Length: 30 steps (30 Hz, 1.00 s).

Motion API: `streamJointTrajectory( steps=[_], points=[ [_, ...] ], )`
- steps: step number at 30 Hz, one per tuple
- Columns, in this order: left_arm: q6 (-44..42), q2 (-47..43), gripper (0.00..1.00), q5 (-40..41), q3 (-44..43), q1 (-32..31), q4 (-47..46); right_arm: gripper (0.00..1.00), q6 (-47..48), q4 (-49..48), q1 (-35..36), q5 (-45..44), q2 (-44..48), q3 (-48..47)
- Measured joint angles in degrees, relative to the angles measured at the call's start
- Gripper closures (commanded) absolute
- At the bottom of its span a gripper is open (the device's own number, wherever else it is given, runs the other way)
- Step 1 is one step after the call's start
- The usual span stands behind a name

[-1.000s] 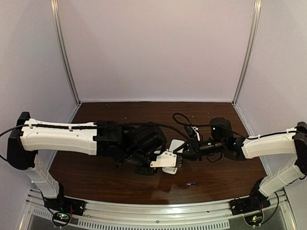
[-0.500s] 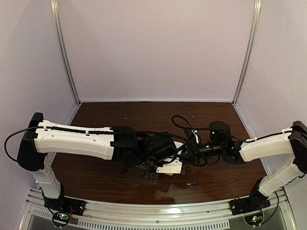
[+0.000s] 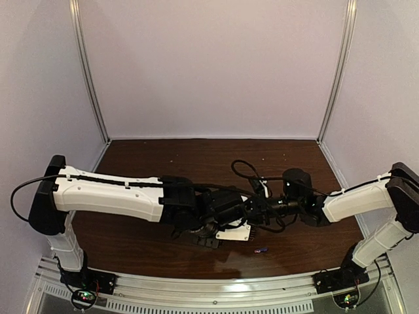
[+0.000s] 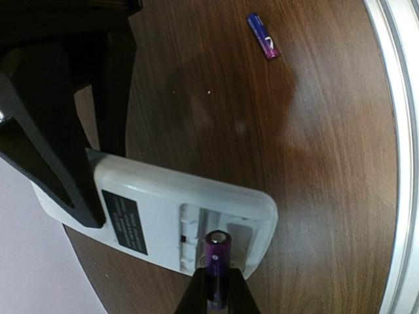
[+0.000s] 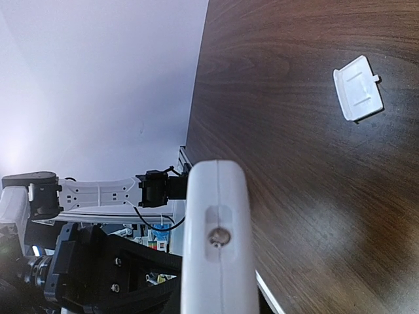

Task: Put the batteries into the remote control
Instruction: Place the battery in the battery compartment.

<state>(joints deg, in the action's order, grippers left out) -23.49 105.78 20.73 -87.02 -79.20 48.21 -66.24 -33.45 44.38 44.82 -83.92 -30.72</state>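
Note:
The white remote control (image 4: 163,216) is held back-up above the table, its battery recess open; it also shows in the top view (image 3: 238,232). My right gripper (image 5: 219,288) is shut on the remote, seen end-on (image 5: 217,235), and its black fingers (image 4: 65,150) clamp the remote's far end. My left gripper (image 4: 217,281) is shut on a purple battery (image 4: 217,261) whose tip is at the open recess. The other battery (image 4: 263,36) lies on the table, also in the top view (image 3: 262,249). Both grippers meet at mid-table (image 3: 239,216).
The thin white cover piece (image 5: 358,87) lies flat on the brown table, apart from the remote. The metal front rail (image 4: 399,131) runs close in front of the loose battery. White walls enclose the table (image 3: 196,157) on three sides.
My left arm has brought its battery down to the remote. The right arm has shifted the remote slightly left and nearer the front edge.

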Motion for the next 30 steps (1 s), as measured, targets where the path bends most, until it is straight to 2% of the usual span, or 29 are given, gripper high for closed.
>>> streamJointTrajectory(
  steps=[15,30],
  points=[
    [0.0,0.8,0.83,1.8,-1.9,-0.7,2.6,1.00,-1.2,-4.4,0.0,-0.3,-1.3,0.6],
    [-0.2,1.0,0.74,2.0,-1.9,-1.2,3.1,1.00,-1.7,-7.6,0.0,-0.1,-2.6,1.1]
  ],
)
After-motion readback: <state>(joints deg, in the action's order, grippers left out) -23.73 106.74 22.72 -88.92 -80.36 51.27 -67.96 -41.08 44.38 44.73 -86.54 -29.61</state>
